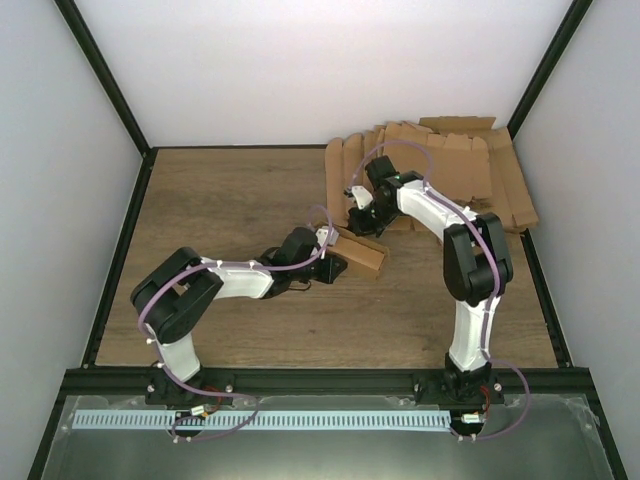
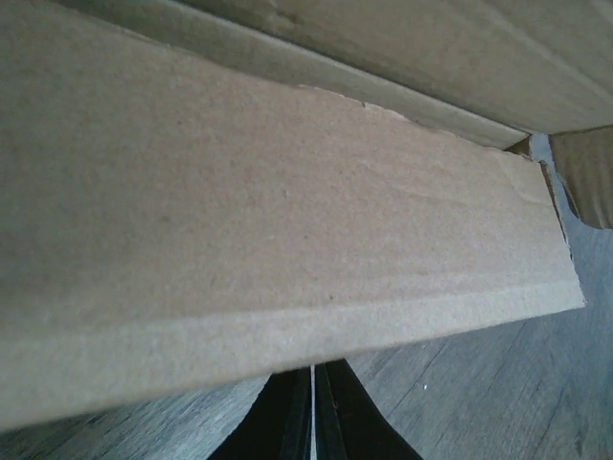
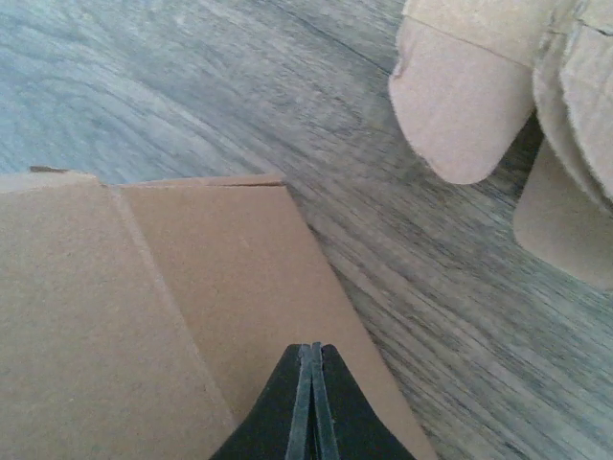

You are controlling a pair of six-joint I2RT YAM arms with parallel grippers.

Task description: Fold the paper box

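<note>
Bottom centre, left wrist view: left tool, fingers pressed flush, nothing visible betw. them, tips hidden behind lower edge of paper box. Fills most of that frame, plain brown panel w/ a crease along its lower edge, sloping up to the right. Bottom centre, right wrist view: right tool, also fully closed, empty, tip over a flat panel of the box in lower left; touching or just above, can't tell. Rounded flaps of cardboard blanks pile at upper right, apart from box. Top view: box mid-frame on wood table, part folded, betw. left tool at its left end and right tool just above it. Pile spread at upper right.
</note>
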